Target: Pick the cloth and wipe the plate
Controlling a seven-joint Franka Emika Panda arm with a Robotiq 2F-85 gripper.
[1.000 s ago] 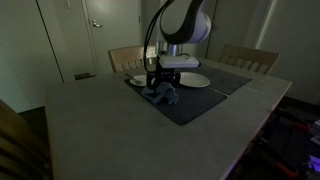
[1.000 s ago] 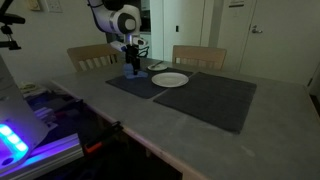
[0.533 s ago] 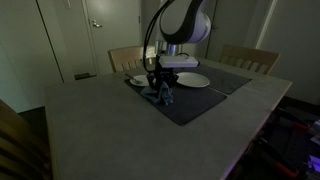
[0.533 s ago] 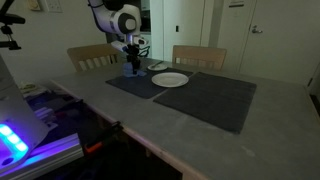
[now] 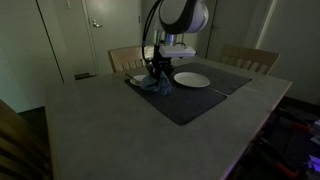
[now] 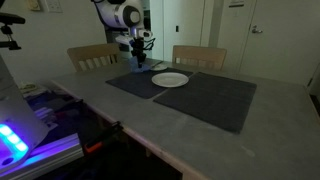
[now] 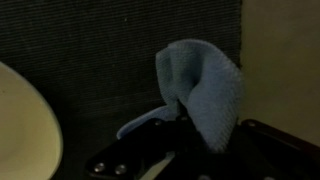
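The blue cloth hangs pinched between my gripper's dark fingers in the wrist view, bunched and drooping over the dark placemat. In both exterior views the gripper holds the cloth lifted a little off the mat, beside the white plate. The plate's rim shows at the left edge of the wrist view, apart from the cloth.
A second dark placemat lies on the grey table. Wooden chairs stand at the far side. A smaller white dish sits behind the cloth. A lit blue device stands near one table corner.
The gripper has shut on the cloth and risen slightly with it; the cloth, earlier lying bunched on the mat, now hangs from the fingers.
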